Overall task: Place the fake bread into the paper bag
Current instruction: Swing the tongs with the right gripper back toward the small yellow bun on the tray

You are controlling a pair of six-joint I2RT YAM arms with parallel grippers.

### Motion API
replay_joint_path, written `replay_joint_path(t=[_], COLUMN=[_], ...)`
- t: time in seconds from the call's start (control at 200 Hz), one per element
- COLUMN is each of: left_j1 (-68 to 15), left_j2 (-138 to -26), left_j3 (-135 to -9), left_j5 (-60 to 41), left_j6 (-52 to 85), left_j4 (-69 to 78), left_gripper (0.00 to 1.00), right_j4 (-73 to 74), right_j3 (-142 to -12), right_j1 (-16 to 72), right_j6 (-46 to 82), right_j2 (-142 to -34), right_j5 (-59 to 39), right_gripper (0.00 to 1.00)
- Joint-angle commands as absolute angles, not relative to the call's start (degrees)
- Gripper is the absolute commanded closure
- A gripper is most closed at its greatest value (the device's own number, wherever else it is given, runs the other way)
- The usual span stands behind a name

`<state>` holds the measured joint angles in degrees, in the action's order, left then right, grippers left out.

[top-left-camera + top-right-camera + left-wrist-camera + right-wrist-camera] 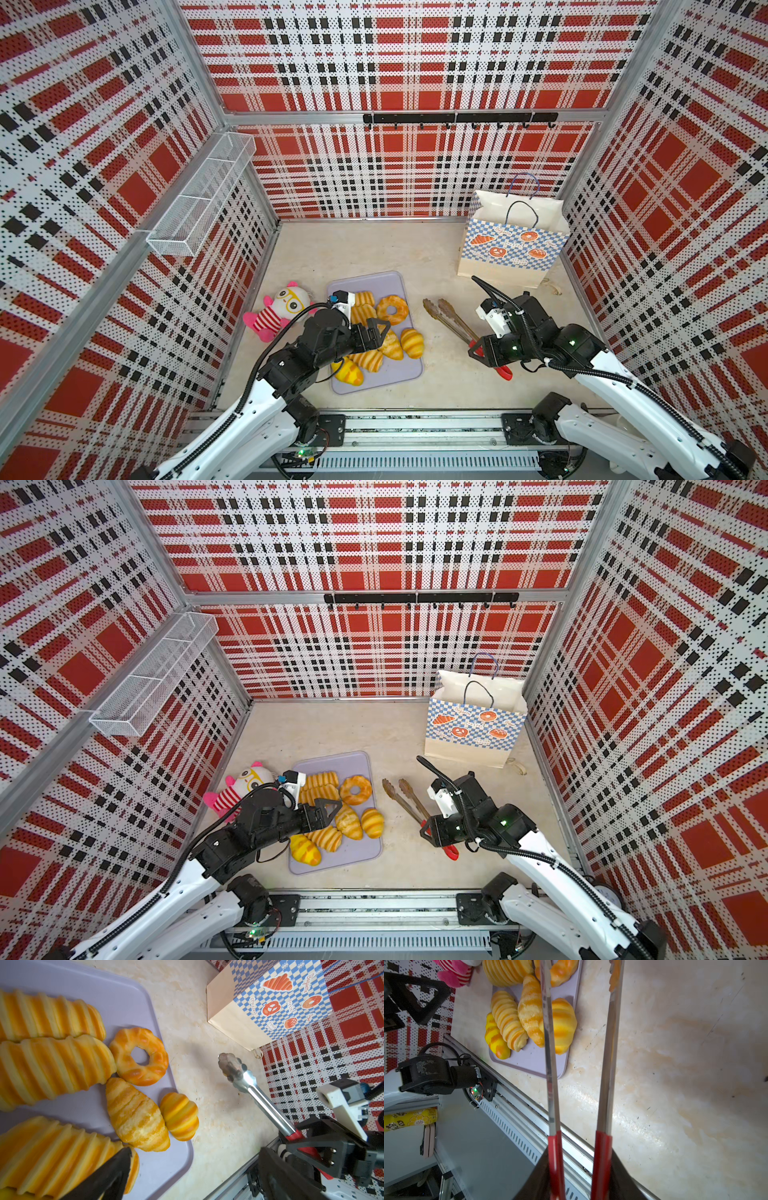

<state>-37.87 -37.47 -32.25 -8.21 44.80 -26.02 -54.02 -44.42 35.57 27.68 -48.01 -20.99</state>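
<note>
R gripper (478, 353), near the front rail, is clamped on the red handles of the long steel tongs (451, 318); the tong arms are spread, tips empty, over bare tabletop just beside the tray. L gripper (376, 330) has its fingers spread wide, holds nothing, and hovers over the flat lavender plastic tray (399, 370). The golden-yellow toy breads (411, 343), at least seven incl. the ring donut, all lie on it. At the back right, well apart, the tall white paper bag (513, 245) w/ blue-check front stands upright, mouth open, no bread seen inside. Looks early: tool in hand, every piece left to move.
</note>
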Motion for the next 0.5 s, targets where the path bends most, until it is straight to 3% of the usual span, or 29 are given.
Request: replay_joint_path(t=[0.0,0.491], left_j1=[-39.8,-41.0], left_j2=[-36.1,-37.3], left_j3=[-32.8,-32.3], left_j5=[-6.9,-6.9], left_j6=[46.7,47.2], left_j4=[-27.8,-28.2], left_gripper=[0.02,0.02], right_j4=[-55.4,-55.8], right_j3=[-43.2,-41.6], right_j1=[36.6,39.0], right_j6=[29.8,31.2], right_j2=[-46.4,-45.0], right_j5=[-23.7,-26.5], right_gripper=[0.63,0.60])
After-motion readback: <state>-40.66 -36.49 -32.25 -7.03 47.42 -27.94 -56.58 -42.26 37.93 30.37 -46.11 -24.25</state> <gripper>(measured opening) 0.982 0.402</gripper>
